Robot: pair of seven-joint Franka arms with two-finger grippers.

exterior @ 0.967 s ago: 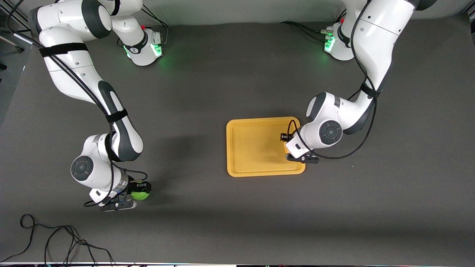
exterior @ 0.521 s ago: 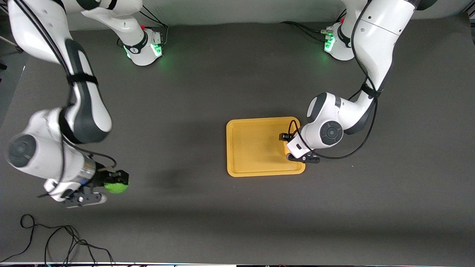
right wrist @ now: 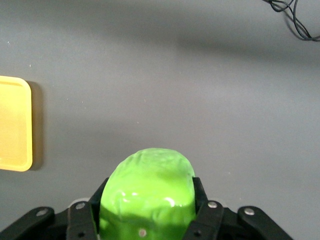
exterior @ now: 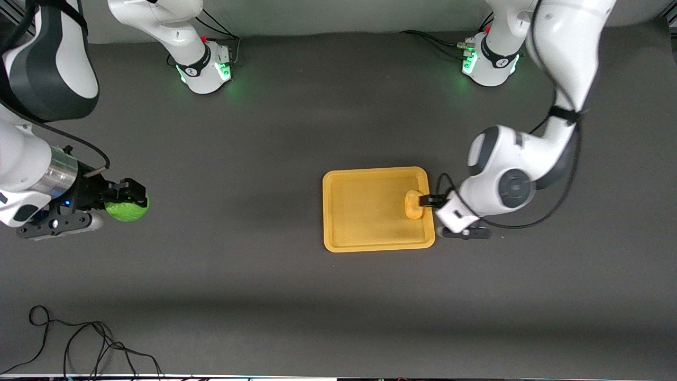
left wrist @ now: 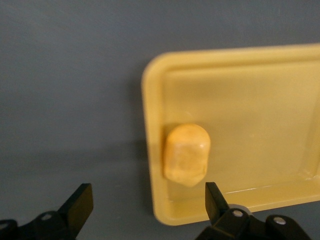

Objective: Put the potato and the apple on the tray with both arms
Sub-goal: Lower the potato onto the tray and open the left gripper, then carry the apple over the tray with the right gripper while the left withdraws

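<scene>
The yellow-orange potato (exterior: 413,205) lies on the yellow-orange tray (exterior: 359,211), close to the rim at the left arm's end. My left gripper (exterior: 427,203) is open and empty over that rim, its fingers apart from the potato. In the left wrist view the potato (left wrist: 186,155) lies in the tray (left wrist: 250,100), ahead of the open left gripper (left wrist: 147,205). My right gripper (exterior: 124,198) is shut on the green apple (exterior: 127,208) and holds it in the air over the right arm's end of the table. The apple (right wrist: 147,190) fills the right gripper (right wrist: 147,202).
The table is a dark grey mat. A loose black cable (exterior: 79,344) lies at the near edge toward the right arm's end; it also shows in the right wrist view (right wrist: 295,20). The tray's corner (right wrist: 14,125) shows there too. The arm bases (exterior: 203,69) (exterior: 484,61) stand along the back.
My right gripper has risen off the table with the apple. My left gripper has risen and shifted a little toward the left arm's end, uncovering the potato lying on the tray.
</scene>
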